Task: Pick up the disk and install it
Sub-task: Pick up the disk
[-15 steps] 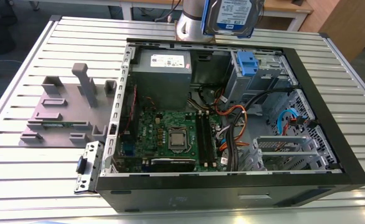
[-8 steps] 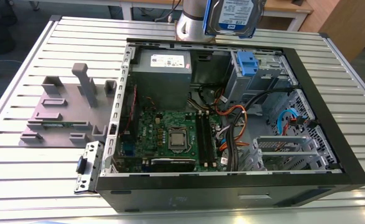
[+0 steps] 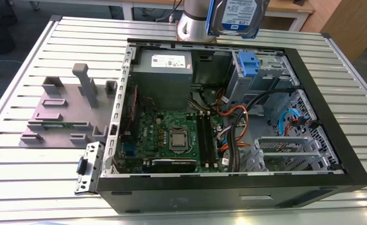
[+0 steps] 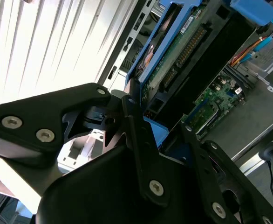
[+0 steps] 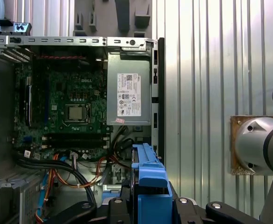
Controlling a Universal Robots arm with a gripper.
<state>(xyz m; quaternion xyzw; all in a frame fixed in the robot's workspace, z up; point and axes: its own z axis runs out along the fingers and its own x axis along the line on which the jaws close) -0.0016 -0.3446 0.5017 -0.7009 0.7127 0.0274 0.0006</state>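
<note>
The disk (image 3: 237,16), a silver-grey drive with a white-and-blue label in a blue bracket, hangs high over the far edge of the open computer case (image 3: 309,84), above the drive bay (image 3: 258,70). In the second wrist view my gripper (image 4: 157,116) is shut on the disk (image 4: 174,51), whose green circuit side and blue frame stick out past the black fingers (image 4: 136,135). The first wrist view shows the blue bracket edge of the disk (image 5: 148,170) clamped in the gripper (image 5: 148,203), with the case interior below it.
Inside the case lie the motherboard (image 3: 171,136), a grey power supply box (image 3: 164,65), a small blue latch (image 3: 248,63) on the bay, and orange and black cables (image 3: 233,122). A grey fixture plate (image 3: 64,110) sits at the exterior view's left on the slatted table (image 3: 20,154).
</note>
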